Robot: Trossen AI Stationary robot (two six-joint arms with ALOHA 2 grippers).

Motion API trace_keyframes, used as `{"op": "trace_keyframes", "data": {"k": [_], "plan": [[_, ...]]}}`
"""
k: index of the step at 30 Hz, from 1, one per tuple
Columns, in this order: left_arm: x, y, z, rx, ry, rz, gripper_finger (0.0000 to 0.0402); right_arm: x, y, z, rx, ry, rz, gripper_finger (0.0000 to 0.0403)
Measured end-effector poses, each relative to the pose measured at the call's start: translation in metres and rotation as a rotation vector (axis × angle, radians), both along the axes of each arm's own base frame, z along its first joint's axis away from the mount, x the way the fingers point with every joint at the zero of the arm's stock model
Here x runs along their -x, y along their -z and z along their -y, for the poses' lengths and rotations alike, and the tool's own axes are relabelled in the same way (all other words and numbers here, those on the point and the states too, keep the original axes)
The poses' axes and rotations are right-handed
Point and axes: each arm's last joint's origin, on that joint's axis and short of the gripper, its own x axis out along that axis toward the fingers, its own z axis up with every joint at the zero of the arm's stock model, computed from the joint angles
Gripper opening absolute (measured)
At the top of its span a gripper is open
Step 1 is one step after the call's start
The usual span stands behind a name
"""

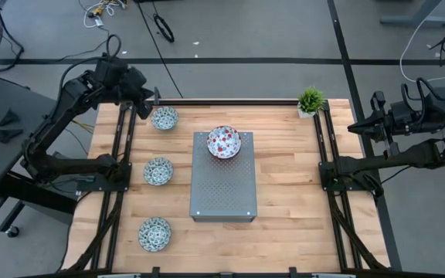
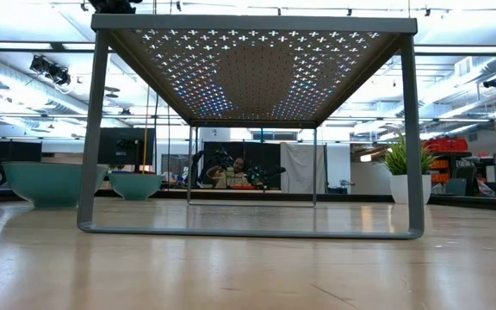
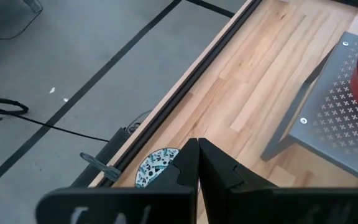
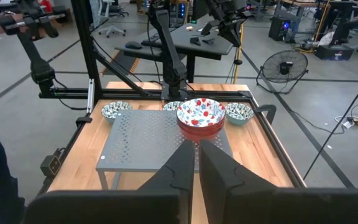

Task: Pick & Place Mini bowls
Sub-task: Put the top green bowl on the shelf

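Observation:
Red-speckled mini bowls [image 1: 224, 142] [image 4: 200, 114] sit stacked on the far end of the grey perforated box [image 1: 222, 185]; how many are in the stack I cannot tell. Three blue-green mini bowls rest on the wood along the table's left side: far [image 1: 164, 118] [image 3: 156, 167], middle [image 1: 158, 171], near [image 1: 154, 233]. My left gripper [image 1: 154, 96] [image 3: 197, 144] is shut and empty above the table's far left edge, just beyond the far blue-green bowl. My right gripper [image 1: 351, 128] [image 4: 197, 146] is shut and empty, raised off the table's right edge.
A small green potted plant [image 1: 310, 100] [image 2: 407, 172] stands at the far right corner. Black rails [image 1: 122, 170] [image 1: 327, 170] run along both table sides. The grey box stands on thin legs [image 2: 93, 138] with open space beneath. Bare wood lies right of the box [image 1: 288, 185].

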Motion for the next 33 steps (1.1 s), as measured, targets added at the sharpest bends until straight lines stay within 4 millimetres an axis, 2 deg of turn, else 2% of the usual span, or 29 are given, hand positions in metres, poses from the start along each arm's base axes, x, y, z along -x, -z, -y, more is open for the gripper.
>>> {"op": "trace_keyframes", "data": {"k": [8,33], "plan": [[-0.0019,-0.0033,-0.002,-0.038,0.005,0.026,0.001,0.0,0.0,0.0,0.0,0.0,0.0,0.0029],[-0.0018,-0.0014,-0.0059,-0.005,0.022,0.04,0.001,0.0,0.0,0.0,0.0,0.0,0.0,0.0029]]}}
